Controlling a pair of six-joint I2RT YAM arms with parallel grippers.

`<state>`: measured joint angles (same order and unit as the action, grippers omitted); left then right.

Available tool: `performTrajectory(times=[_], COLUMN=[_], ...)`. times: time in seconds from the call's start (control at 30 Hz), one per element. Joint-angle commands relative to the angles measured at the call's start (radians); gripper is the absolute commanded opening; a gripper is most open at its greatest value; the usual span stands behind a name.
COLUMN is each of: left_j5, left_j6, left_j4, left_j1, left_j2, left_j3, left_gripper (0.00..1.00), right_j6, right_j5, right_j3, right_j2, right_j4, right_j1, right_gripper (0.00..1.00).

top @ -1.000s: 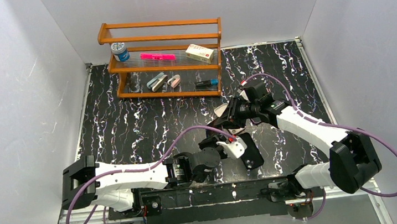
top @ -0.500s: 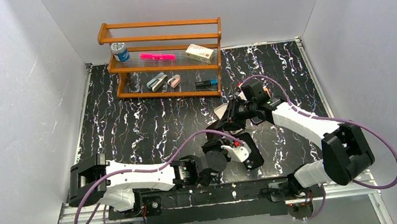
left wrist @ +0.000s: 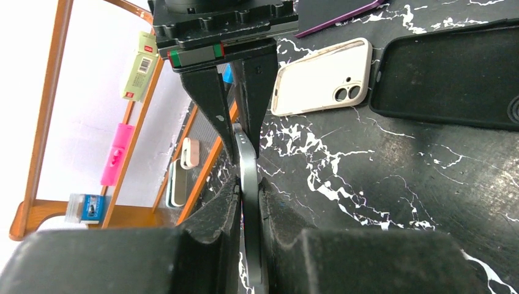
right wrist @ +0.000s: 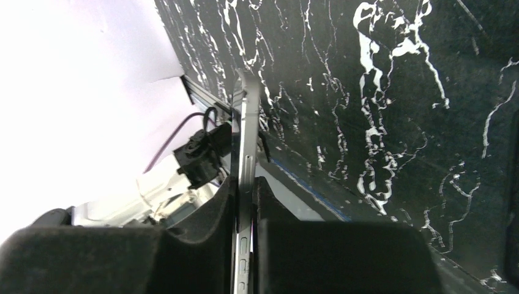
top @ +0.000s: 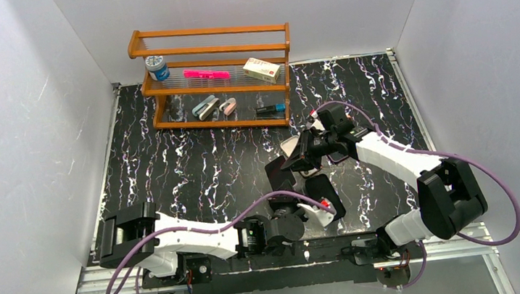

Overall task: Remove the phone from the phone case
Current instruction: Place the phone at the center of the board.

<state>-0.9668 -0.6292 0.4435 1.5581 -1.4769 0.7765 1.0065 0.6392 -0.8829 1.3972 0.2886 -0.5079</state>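
Note:
The phone [top: 280,174] is a thin dark slab with a silver edge, held on its edge above the table between both grippers. My left gripper [top: 286,201] is shut on its near end; in the left wrist view the pads [left wrist: 226,202] press both faces of the phone [left wrist: 248,153]. My right gripper [top: 300,156] is shut on the far end; the right wrist view [right wrist: 245,180] shows the phone's buttoned edge [right wrist: 248,122]. A black phone case [top: 323,188] lies open and empty on the table to the right, also seen in the left wrist view [left wrist: 453,79].
A white phone case [left wrist: 321,76] lies open side up just beyond the grippers, also in the top view [top: 290,146]. A dark purple-edged slab [left wrist: 336,12] lies behind it. A wooden shelf rack [top: 213,79] with small items stands at the back left.
My left arm has drawn back toward the near edge and its wrist has turned. My right gripper has shifted slightly left. The phone now shows as a dark slab apart from the black case.

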Motion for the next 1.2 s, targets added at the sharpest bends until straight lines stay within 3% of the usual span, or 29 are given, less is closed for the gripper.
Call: performTrajectory(times=[0.0,0.03,0.13,0.23,0.37,0.47,0.67,0.83,1.0,1.17], left_j5=[0.057,0.052,0.045,0.039,0.029,0.020,0.045,0.091,0.066,0.028], left_j6=[0.002,0.007,0.016,0.028,0.050,0.074,0.213,0.397,0.598,0.717], left_j4=[0.074,0.078,0.088,0.094,0.100,0.100,-0.008,-0.177,-0.410,-0.474], left_j1=[0.037,0.037,0.037,0.037,0.032,0.024,-0.029,-0.132,-0.259,-0.332], left_j2=[-0.020,-0.019,-0.005,0.014,0.043,0.064,0.153,0.260,0.316,0.354], left_j3=[-0.010,-0.010,-0.013,-0.014,-0.014,-0.013,0.013,0.051,0.129,0.124], left_gripper=[0.00,0.01,0.09,0.25,0.37,0.58,0.78,0.91,0.94,0.97], right_j6=[0.014,0.007,-0.019,-0.068,-0.157,-0.291,-0.574,-0.824,-1.002,-1.139], right_j5=[0.096,0.098,0.110,0.129,0.176,0.190,0.249,0.110,-0.101,-0.286], right_j3=[-0.077,-0.080,-0.087,-0.095,-0.103,-0.122,-0.132,-0.142,-0.155,-0.161], right_j2=[-0.012,-0.014,-0.017,-0.017,-0.014,-0.011,-0.020,-0.075,-0.124,-0.143], right_j4=[-0.138,-0.139,-0.136,-0.133,-0.133,-0.094,0.017,0.174,0.308,0.401], right_j1=[0.015,0.025,0.049,0.071,0.115,0.147,0.255,0.307,0.355,0.359], right_gripper=[0.07,0.01,0.01,0.01,0.01,0.01,0.01,0.01,0.01,0.01])
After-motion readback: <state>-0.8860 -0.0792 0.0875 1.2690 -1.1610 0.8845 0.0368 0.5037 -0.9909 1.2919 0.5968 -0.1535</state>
